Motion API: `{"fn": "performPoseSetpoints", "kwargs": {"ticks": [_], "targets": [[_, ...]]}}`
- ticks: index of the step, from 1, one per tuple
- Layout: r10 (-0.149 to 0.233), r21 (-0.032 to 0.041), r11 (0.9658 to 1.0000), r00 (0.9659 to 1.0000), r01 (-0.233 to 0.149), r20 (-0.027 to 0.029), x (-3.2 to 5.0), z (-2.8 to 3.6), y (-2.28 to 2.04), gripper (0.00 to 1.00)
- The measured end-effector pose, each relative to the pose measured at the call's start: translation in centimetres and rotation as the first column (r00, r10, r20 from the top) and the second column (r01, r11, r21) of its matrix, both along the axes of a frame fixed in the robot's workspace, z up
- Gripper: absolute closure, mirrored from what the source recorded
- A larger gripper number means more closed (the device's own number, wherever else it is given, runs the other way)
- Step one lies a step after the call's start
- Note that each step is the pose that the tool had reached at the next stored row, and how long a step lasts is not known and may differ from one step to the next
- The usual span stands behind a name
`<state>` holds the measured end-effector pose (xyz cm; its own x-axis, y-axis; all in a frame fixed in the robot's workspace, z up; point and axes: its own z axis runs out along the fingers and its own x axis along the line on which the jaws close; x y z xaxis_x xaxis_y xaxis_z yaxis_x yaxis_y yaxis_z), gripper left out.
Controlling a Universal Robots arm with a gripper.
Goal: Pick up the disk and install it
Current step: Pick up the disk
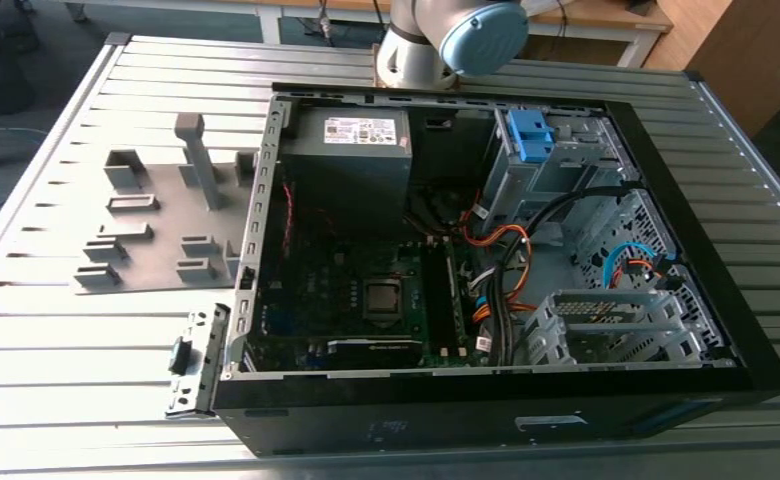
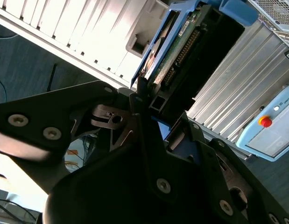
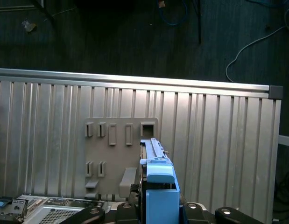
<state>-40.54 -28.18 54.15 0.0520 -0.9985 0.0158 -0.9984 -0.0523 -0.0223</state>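
My gripper [image 2: 156, 105] is shut on the disk [image 2: 174, 51], a flat drive seen edge-on with its green circuit board showing inside a blue carrier frame. In the first wrist view the disk [image 3: 159, 186] stands between the gripper [image 3: 158, 207] fingers, its blue frame toward the camera. It is lifted clear of the ribbed metal table [image 3: 219, 140]. The grey fixture plate [image 3: 116, 154] with its slots lies on the table beyond the disk. The open computer case [image 1: 497, 250] lies on the table in the exterior view, with a drive cage [image 1: 550, 165] at its far side.
Inside the case are a grey power supply [image 1: 353, 150], a motherboard [image 1: 363, 300], orange and black cables [image 1: 510, 260] and a small blue bracket [image 1: 529, 135]. The fixture plate [image 1: 163, 225] sits at the exterior view's left of the case. A teach pendant [image 2: 270, 123] rests beside the table.
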Motion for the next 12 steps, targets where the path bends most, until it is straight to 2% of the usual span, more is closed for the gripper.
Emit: {"fn": "performPoseSetpoints", "kwargs": {"ticks": [12], "targets": [[0.000, 0.0000, 1.0000, 1.0000, 0.000, 0.0000, 0.00, 0.95, 0.00, 0.64]]}}
